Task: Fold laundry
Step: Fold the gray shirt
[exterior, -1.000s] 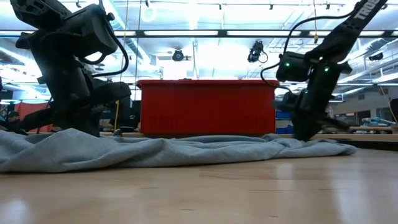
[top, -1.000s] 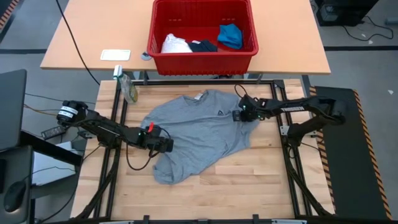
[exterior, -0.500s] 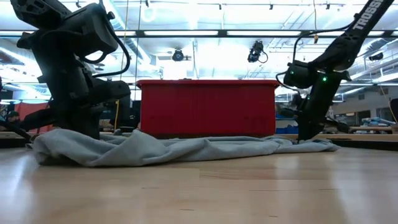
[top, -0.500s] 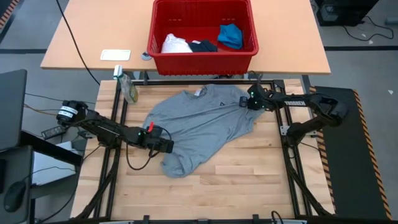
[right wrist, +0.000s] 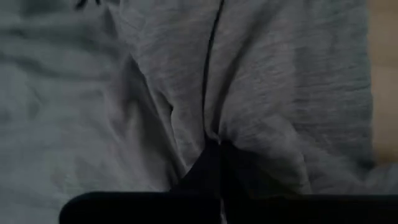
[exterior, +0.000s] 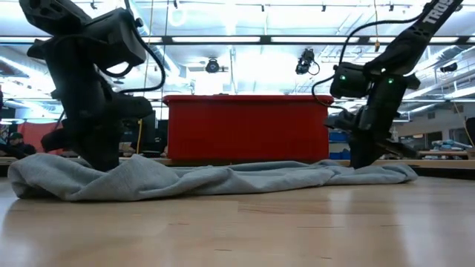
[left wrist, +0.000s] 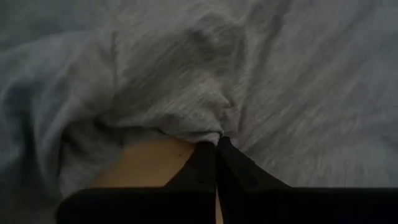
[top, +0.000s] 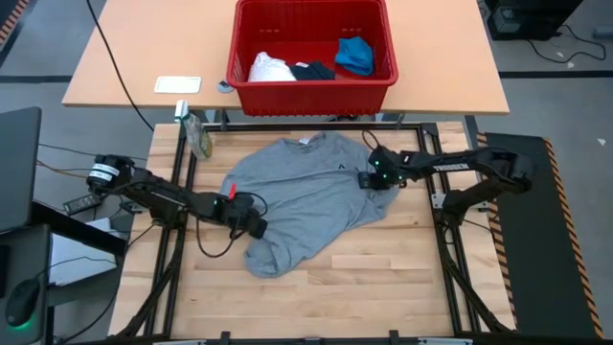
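Note:
A grey T-shirt (top: pixel 311 201) lies spread and rumpled on the wooden table, collar (top: pixel 306 144) toward the far edge, small dark logo (top: pixel 342 165) up. My left gripper (top: pixel 257 228) is shut at the shirt's left edge, low on the table. My right gripper (top: pixel 369 177) is shut at the shirt's right side. In the low view the shirt (exterior: pixel 223 178) lies flat between both arms. White (top: pixel 269 67), navy (top: pixel 313 71) and bright blue (top: pixel 355 54) cloths lie inside the red basket (top: pixel 311 91). My left gripper pinches a bunched fold of the shirt's left edge (left wrist: pixel 211 127) between its two shut fingers (left wrist: pixel 205 162), coming low from the table's left. The cloth rests on the table and humps up around the fingers (exterior: pixel 104 159). My right gripper pinches a gathered fold at the shirt's right side (right wrist: pixel 214 134) between shut fingers (right wrist: pixel 211 162), pointing down from the table's right. Creases run from the pinch; the cloth (exterior: pixel 371 172) stays on the table.
The red basket stands on a second table (top: pixel 144 57) beyond the far edge. A white card (top: pixel 178 84) lies there too. A small greenish object (top: pixel 199 137) sits at the work table's far left corner. Bare wood (top: pixel 383 278) lies along the near side.
My right gripper, still shut on the shirt, moved toward the far right corner and then came back toward the near left. The shirt's right side followed, drawn out and then slackened. The shirt's near end bunched toward my left gripper, which stayed almost in place.

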